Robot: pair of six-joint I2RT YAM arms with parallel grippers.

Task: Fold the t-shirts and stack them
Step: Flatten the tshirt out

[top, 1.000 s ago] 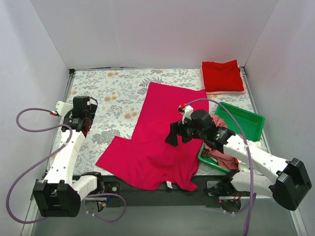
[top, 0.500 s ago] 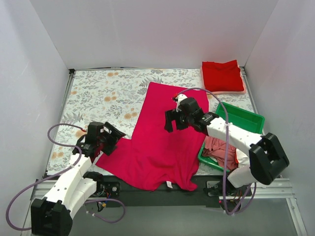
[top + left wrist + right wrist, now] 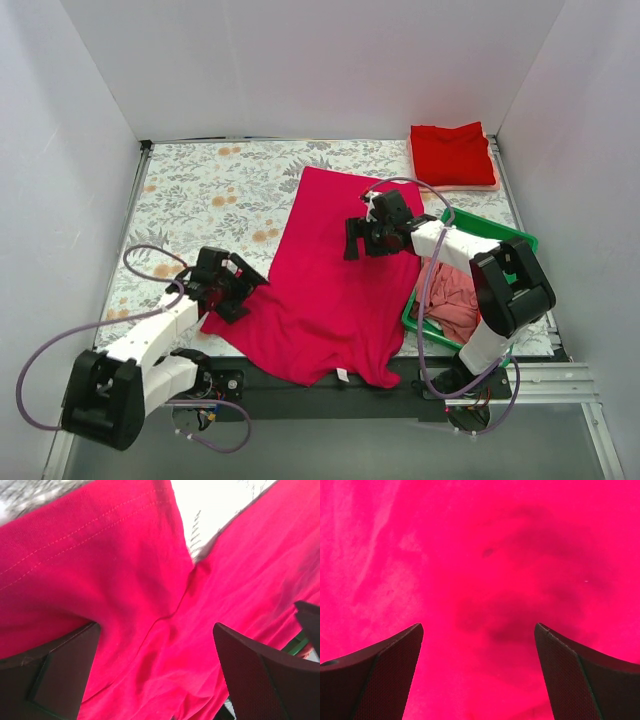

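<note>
A magenta-crimson t-shirt (image 3: 325, 285) lies spread out in the middle of the table. It fills the left wrist view (image 3: 165, 605) and the right wrist view (image 3: 485, 570). My left gripper (image 3: 240, 290) is open, low over the shirt's left sleeve, with its fingers (image 3: 260, 680) on either side of a crease. My right gripper (image 3: 352, 242) is open just above the shirt's upper right part, fingers (image 3: 375, 675) wide apart. A folded brighter red t-shirt (image 3: 452, 154) lies on a pale pink one (image 3: 460, 186) at the back right. A dusty-pink t-shirt (image 3: 452, 300) is crumpled in the tray.
A green plastic tray (image 3: 495, 243) stands at the right edge of the table, beside the right arm. The floral tablecloth (image 3: 215, 195) covers the table. White walls close in on three sides.
My left arm has swung down from the left edge to the shirt's left sleeve. My right gripper has moved down and back over the shirt's upper right part.
</note>
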